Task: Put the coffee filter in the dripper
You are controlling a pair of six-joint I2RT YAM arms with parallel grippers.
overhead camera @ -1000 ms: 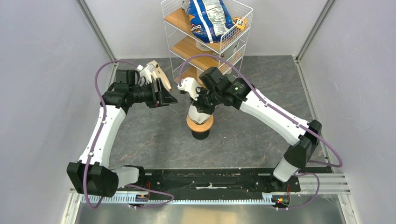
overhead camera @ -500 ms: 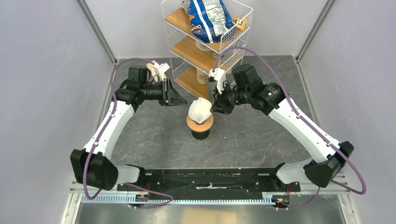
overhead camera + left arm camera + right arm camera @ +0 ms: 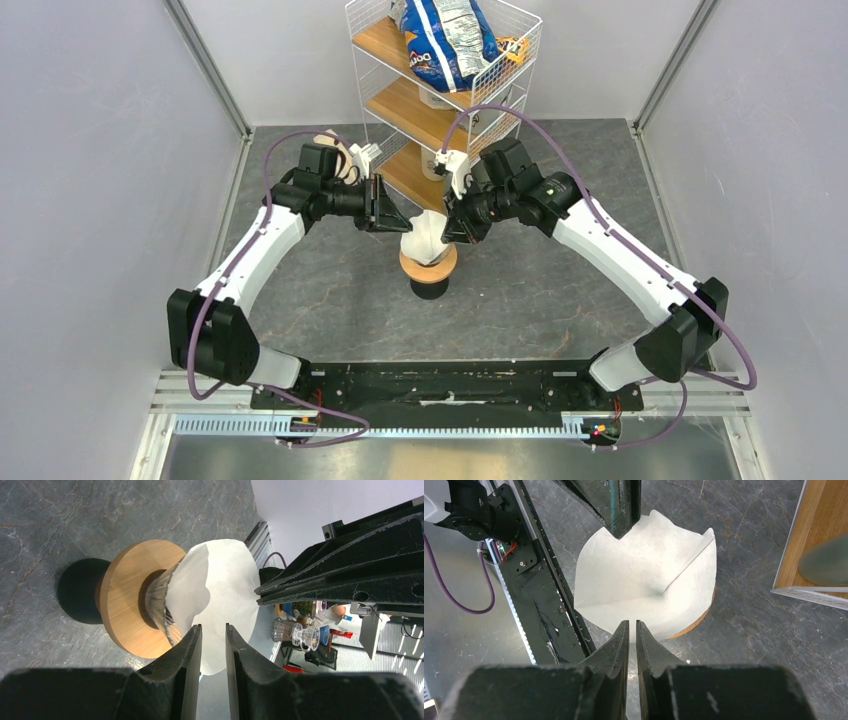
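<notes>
— What has been changed over the last second?

— The right gripper, which had been set over the dripper and then drawn back towards the shelf rack, has been brought in again to the right side of the coffee filter. The left gripper has been moved in from further left, close against the filter's other side.

— How are the fingers held?

— In the right wrist view they are closed to a sliver at the near rim, and no paper is seen clamped. The left fingers are kept slightly apart. The rim is seen through their gap, but contact cannot be confirmed.

— Where has the filter been left?

— It is stood point-down in the dripper's glass cone, within the tan ring, with its creased upper part raised above it. It is judged to be released and nearly seated, so a tuck from both sides is probably intended.

— Can any writing be read?

— Only on the blue snack bag on top of the rack, where "Dori…" is partly made out. Nothing is seen printed on the filter or the dripper.
</notes>
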